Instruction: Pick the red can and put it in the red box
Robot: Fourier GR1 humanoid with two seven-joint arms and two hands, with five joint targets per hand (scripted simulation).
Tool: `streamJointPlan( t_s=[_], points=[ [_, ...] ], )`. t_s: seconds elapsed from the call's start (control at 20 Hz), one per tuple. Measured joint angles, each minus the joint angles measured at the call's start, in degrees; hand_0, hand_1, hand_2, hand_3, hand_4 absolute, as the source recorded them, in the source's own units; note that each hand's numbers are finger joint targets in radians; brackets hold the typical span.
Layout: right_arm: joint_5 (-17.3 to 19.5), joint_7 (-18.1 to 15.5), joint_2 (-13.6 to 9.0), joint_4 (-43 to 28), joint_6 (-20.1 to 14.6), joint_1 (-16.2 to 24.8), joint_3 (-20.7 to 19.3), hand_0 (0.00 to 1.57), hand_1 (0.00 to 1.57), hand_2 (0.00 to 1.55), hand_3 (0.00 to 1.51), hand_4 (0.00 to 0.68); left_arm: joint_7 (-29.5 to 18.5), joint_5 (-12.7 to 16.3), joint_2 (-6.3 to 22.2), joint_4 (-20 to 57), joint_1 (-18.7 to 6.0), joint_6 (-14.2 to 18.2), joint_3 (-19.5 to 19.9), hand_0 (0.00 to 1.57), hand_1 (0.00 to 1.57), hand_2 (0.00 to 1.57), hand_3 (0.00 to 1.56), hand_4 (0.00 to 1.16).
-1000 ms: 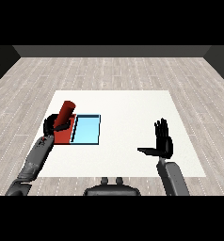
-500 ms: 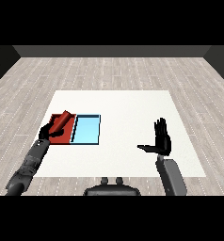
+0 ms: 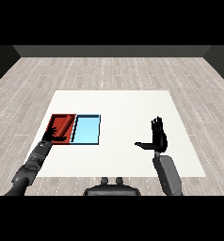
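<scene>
Head view: left hand (image 3: 52, 135) at near edge of red tray (image 3: 52, 121), over the red can (image 3: 62, 125) lying inside it; finger state cannot be told. Right hand (image 3: 158, 137) raised above white table (image 3: 128, 108), fingers straight, thumb out, holding nothing. Light blue tray (image 3: 87, 129) adjoins. No legible writing.

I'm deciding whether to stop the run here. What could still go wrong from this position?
1. The red can appears to lie on its side in the red tray, with the left hand at the tray's near edge. Pulling back could catch the can or nudge the tray.
2. The light blue tray sits right beside the red one, so a sideways sweep might knock it.
3. The right hand hangs open above the white table, well apart; little risk there.
</scene>
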Motion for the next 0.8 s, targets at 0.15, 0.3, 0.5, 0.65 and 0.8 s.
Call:
streamJointPlan(
  t_s=[0.15, 0.3, 0.5, 0.65, 0.8],
  points=[
    [-0.4, -0.3, -0.1, 0.4, 0.7, -0.3, -0.4, 0.0, 0.0, 0.0, 0.0, 0.0, -2.9, 2.5, 0.6, 0.3, -0.9, 0.2, 3.2, 0.0, 0.0, 0.0, 0.0, 0.0],
    [-0.3, -0.5, 0.3, 0.0, 0.8, -0.2, 0.1, 0.0, 0.0, 0.0, 0.0, 0.0, -10.1, 8.5, 0.4, -3.8, -1.0, -1.3, 9.2, 1.02, 1.02, 0.96, 0.0, 0.0],
    [-0.9, -0.3, 0.3, -0.4, 1.8, -0.3, 0.1, 0.0, 0.0, 0.0, 0.0, 0.0, -20.7, 15.8, -1.2, -11.3, -1.5, -8.5, 15.7, 0.0, 0.0, 0.0, 0.0, 0.0],
    [-0.4, 0.0, -0.2, -0.6, 2.0, -0.2, 0.5, 0.0, 0.0, 0.0, 0.0, 0.0, -27.9, 21.1, -5.1, -17.0, -0.7, -14.8, 19.6, 0.0, 0.0, 0.0, 0.0, 0.0],
    [0.0, -0.4, -0.9, -0.6, 2.7, 0.0, 0.6, 0.0, 0.0, 0.0, 0.0, 0.0, -33.5, 23.6, -10.0, -23.2, 2.1, -19.7, 20.0, 0.0, 0.0, 0.0, 0.0, 0.0]
  ],
)
